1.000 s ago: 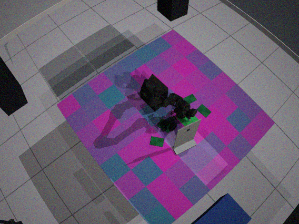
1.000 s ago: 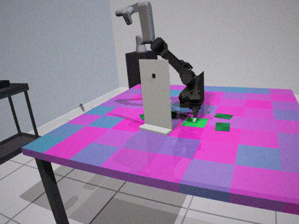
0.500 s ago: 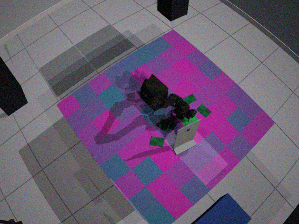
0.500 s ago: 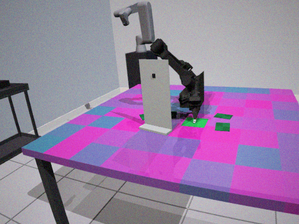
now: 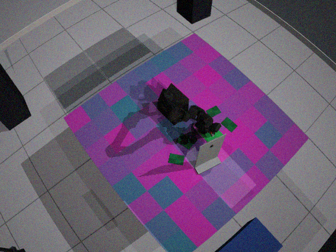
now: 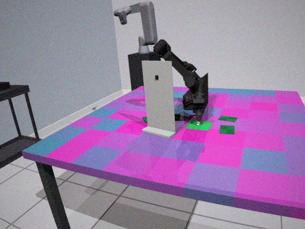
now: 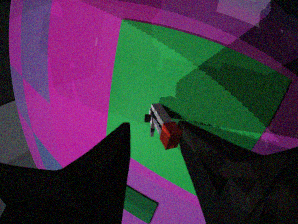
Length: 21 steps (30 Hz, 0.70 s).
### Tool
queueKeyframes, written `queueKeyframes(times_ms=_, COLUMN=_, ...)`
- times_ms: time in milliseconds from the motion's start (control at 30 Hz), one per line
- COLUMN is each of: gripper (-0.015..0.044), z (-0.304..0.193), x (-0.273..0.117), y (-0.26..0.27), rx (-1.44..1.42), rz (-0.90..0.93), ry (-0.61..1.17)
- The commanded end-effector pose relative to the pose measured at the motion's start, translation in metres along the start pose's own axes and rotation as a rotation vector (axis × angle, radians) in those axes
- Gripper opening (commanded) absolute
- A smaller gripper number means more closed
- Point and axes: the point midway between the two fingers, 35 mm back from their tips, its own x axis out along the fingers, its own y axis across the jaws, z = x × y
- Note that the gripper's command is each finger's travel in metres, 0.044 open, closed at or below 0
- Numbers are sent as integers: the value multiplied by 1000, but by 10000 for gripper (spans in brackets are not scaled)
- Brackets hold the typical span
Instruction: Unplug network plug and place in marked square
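Observation:
The plug (image 5: pixel 212 134) (image 6: pixel 198 123) (image 7: pixel 164 126), pale grey with a red end, lies on the bright green marked square (image 6: pixel 207 126) (image 7: pixel 145 65). In the wrist view it lies slanted, with the red end close to the right finger. My gripper (image 7: pixel 154 128) (image 6: pixel 198 121) is open, its fingertips low over the square on either side of the plug. A gap shows between the left finger and the plug; whether the right finger touches it I cannot tell. The pale upright panel (image 5: pixel 207 157) (image 6: pixel 158 105) has a small dark socket opening (image 5: pixel 211 145) (image 6: pixel 157 77) near its top.
The panel stands close beside the marked square. Smaller dark green patches (image 5: pixel 213 111) (image 5: pixel 229 124) (image 6: pixel 227 119) (image 6: pixel 226 129) lie on the table, and another patch (image 5: pixel 176 158) lies on the panel's other side. A grey arm (image 6: pixel 147 24) stands on a dark pedestal in the background.

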Motion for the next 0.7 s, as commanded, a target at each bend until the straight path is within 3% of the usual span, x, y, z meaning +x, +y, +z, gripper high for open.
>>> queueKeyframes(times_ms=0, gripper=156, z=0, x=-4, y=1, rx=2, rz=0, ry=-1)
queueKeyframes(times_ms=667, gripper=156, z=-1, x=-27, y=2, rx=-1, rz=2, ry=2)
